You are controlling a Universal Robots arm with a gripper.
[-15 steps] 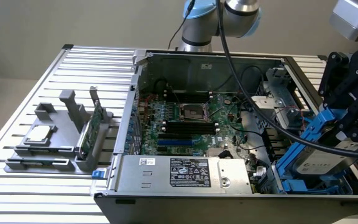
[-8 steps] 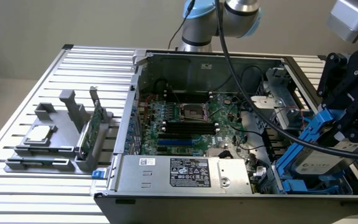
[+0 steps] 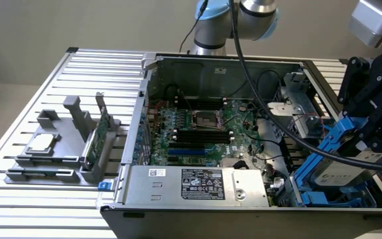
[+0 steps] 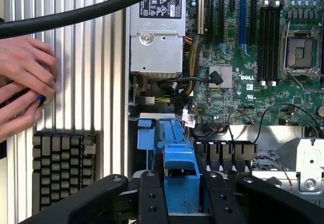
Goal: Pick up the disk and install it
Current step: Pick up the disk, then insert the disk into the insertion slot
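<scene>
The disk (image 3: 335, 173) is a silver-grey drive with a bright blue carrier frame (image 3: 327, 144). It hangs tilted at the exterior view's right, with its lower end inside the blue drive bay (image 3: 314, 198) at the front corner of the open computer case (image 3: 177, 211). My gripper (image 3: 362, 140) is shut on the disk's upper end. In the wrist view the blue carrier (image 4: 180, 176) sits between my two black fingers (image 4: 152, 196), and below it are the blue bay rails (image 4: 167, 133).
The motherboard (image 3: 201, 127) and power supply (image 3: 198, 185) fill the case. A thick black cable (image 3: 290, 134) crosses over it. A grey fixture (image 3: 51, 149) holds a square chip (image 3: 42, 143) and a green card (image 3: 97, 137). A person's hands (image 4: 23, 85) rest by a keyboard (image 4: 61, 166).
</scene>
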